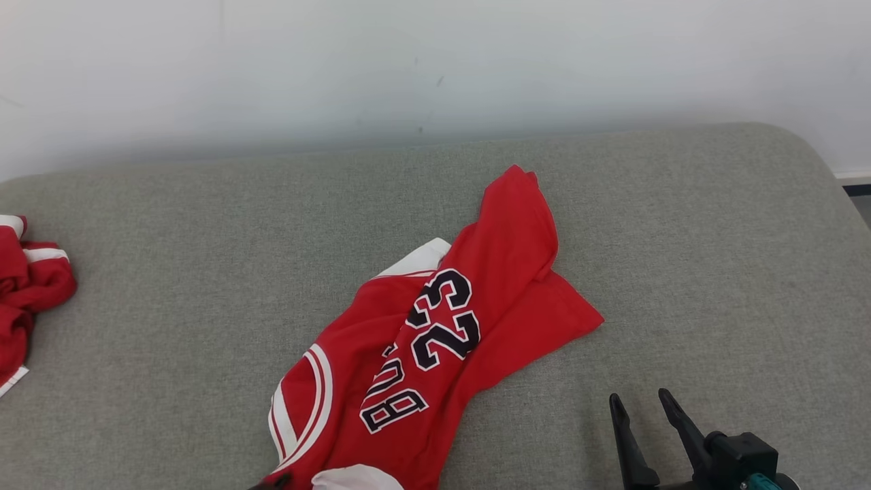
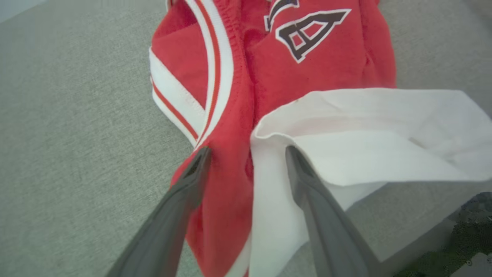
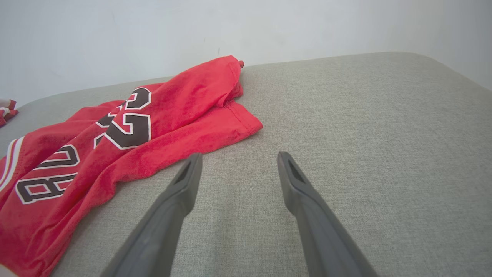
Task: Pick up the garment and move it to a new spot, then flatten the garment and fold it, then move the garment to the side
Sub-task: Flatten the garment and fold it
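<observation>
Red dominates the head view: a basketball jersey (image 1: pixel 517 258) numbered 23 lies crumpled and partly doubled over itself on the grey upholstered pad (image 1: pixel 714 272), about mid-pad and reaching its near edge. Well off to the jersey's left sits a second red garment (image 1: pixel 30 286). Just off the jersey's lower right is my right gripper (image 1: pixel 639 396), fingers spread and holding nothing. In the left wrist view, my left gripper (image 2: pixel 248 150) is wide open and straddles the jersey's near end. One finger lies by the red shoulder below the striped trim (image 2: pixel 215 65) and the other against the turned-out white lining (image 2: pixel 365 154), with cloth between them but not pinched. The right wrist view looks across bare pad toward the jersey's hem corner (image 3: pixel 246 125), fingers parted and clear of the cloth. I judge this to be the first step, the pick-up. Next I need to close the left fingers on that bunched edge, catching both layers, then lift before carrying it to a new spot.
</observation>
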You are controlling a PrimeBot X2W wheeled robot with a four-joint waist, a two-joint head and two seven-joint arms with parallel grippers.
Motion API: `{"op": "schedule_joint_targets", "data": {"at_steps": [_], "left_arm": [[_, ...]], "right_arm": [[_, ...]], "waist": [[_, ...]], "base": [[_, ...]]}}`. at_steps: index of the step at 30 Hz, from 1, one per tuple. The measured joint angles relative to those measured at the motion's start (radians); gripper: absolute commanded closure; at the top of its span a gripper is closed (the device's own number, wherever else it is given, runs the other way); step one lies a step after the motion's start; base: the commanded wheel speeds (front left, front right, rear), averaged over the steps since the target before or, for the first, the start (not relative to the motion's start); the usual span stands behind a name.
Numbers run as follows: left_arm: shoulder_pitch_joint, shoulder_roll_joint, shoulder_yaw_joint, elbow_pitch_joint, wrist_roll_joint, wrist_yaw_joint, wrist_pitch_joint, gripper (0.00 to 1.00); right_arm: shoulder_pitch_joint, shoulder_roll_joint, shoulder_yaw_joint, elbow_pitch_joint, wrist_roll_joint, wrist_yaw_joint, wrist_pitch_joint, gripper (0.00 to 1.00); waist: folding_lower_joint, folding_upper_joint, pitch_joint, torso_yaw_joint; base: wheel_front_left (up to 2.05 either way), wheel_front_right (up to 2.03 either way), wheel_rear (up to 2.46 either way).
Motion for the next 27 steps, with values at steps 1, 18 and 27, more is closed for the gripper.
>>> {"op": "schedule_joint_targets", "data": {"at_steps": [1, 18, 27], "left_arm": [[-0.009, 0.003, -0.007, 0.003, 0.001, -0.015, -0.005, 0.0], [-0.121, 0.019, -0.06, 0.046, -0.03, -0.12, -0.035, 0.0], [-0.182, 0.033, -0.105, 0.103, -0.082, -0.151, -0.036, 0.44]], "right_arm": [[0.0, 0.0, 0.0, -0.001, 0.0, 0.0, 0.0, 0.0], [-0.003, 0.0, 0.007, 0.004, 0.0, 0.0, 0.001, 0.0], [-0.006, 0.0, 0.02, 0.005, 0.0, 0.0, 0.006, 0.0]], "waist": [[0.0, 0.0, 0.001, 0.0], [0.0, 0.0, 0.007, 0.01], [0.0, 0.0, 0.013, 0.002]], "base": [[0.0, 0.0, 0.0], [0.0, 0.0, 0.0], [0.0, 0.0, 0.0]]}}
